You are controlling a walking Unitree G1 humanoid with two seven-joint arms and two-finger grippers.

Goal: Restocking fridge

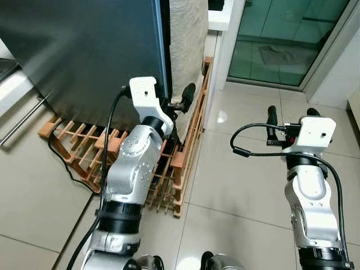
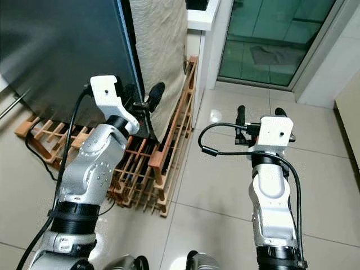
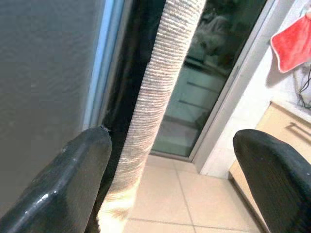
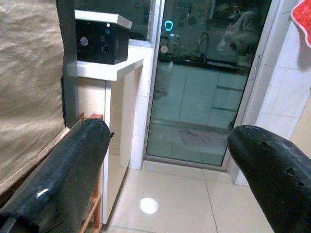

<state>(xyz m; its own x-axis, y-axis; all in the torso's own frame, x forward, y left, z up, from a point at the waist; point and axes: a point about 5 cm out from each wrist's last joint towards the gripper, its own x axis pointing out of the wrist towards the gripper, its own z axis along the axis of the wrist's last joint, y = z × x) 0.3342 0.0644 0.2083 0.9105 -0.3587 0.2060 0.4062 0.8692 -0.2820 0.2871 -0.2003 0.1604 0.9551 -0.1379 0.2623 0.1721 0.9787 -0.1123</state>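
tiled floor under upright fridge (image 1: pixel 84 50), door edge vertical; left end effector (image 1: pixel 183 101) wide beside it.

We see the fridge (image 1: pixel 84 50) in the upper left of the frame, standing on a wooden rack (image 1: pixel 169 169) that spreads across the floor (image 1: pixel 236 185) beneath it. A woven panel (image 1: pixel 188 39) leans just right of the fridge's edge. A glass door (image 1: pixel 287 39) sits in the upper right, behind a white shelf (image 1: pixel 222 19).
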